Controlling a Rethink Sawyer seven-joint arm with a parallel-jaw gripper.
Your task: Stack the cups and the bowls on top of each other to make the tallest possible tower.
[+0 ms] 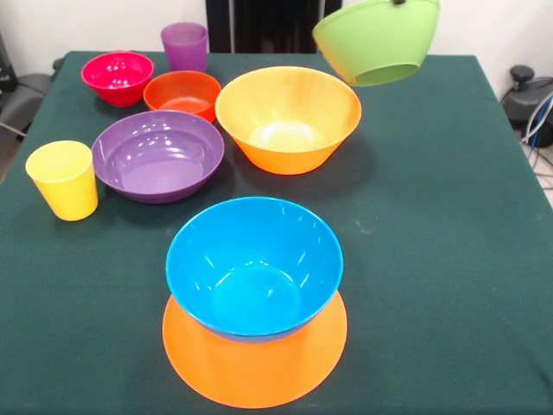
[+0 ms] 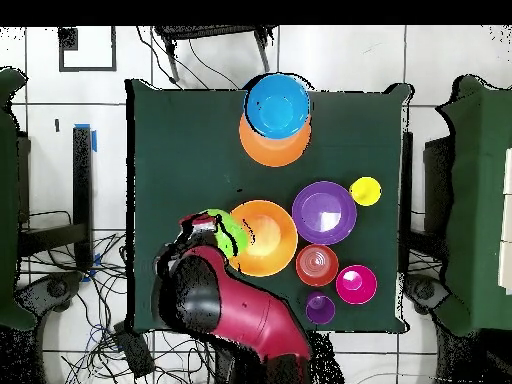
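the tower point(image 1: 255, 346) is an upside-down orange bowl with the blue bowl point(image 1: 253, 264) upright on it, well apart from my gripper point(image 1: 398, 3) at the table's point(image 1: 449, 216) opposite side. i hold the green bowl point(image 1: 378, 39) tilted in the air, my gripper closed on its rim. just below and beside it sits the second orange bowl point(image 1: 288, 117). beyond that lie the purple bowl point(image 1: 158, 156), orange-red bowl point(image 1: 182, 93), pink bowl point(image 1: 117, 77), purple cup point(image 1: 184, 46) and yellow cup point(image 1: 64, 180).
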